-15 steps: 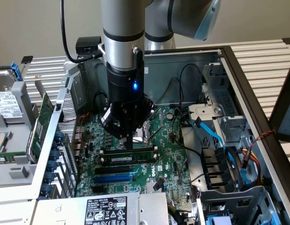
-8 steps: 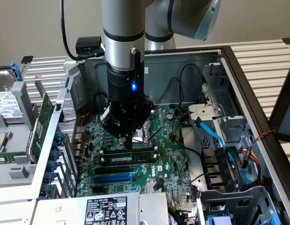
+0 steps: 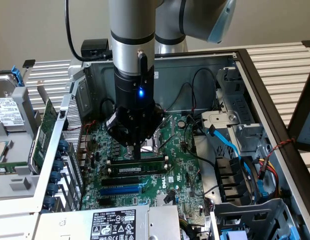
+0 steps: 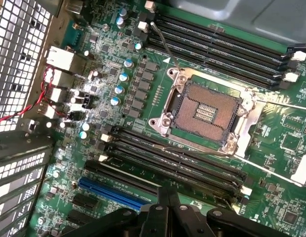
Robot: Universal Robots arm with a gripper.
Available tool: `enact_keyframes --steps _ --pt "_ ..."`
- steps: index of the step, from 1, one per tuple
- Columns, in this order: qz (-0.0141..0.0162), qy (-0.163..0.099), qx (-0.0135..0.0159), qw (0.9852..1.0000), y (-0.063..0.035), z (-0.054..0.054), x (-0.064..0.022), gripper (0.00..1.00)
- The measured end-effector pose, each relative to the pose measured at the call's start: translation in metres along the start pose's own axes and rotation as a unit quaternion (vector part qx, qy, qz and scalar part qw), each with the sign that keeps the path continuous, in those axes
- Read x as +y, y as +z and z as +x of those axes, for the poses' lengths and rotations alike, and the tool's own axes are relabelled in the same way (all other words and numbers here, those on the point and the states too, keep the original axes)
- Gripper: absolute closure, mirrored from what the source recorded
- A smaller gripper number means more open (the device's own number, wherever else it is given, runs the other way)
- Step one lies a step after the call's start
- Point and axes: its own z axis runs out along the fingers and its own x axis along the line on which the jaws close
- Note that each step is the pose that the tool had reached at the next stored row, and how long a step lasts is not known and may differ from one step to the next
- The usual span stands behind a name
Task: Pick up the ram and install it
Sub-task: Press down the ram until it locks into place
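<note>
1 ram [image 3: 137, 169] seated in slot, shut claw [image 3: 136, 156] pressing it

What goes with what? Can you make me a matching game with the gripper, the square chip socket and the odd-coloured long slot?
Things:
1. gripper
2. square chip socket
3. odd-coloured long slot

Colour or state:
A. blue
B. shut
C. empty, no chip in it

Pairs: 1-B, 2-C, 3-A
</note>
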Motion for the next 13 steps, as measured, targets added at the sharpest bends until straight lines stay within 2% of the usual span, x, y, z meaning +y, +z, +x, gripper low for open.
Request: enact_keyframes --steps 7,13 --pt "-0.0019 0.044 0.0016 0.999 0.0 0.0 0.0 0.89" --pt "-0.0033 0.08 0.0026 0.9968 0.0 0.0 0.0 0.89"
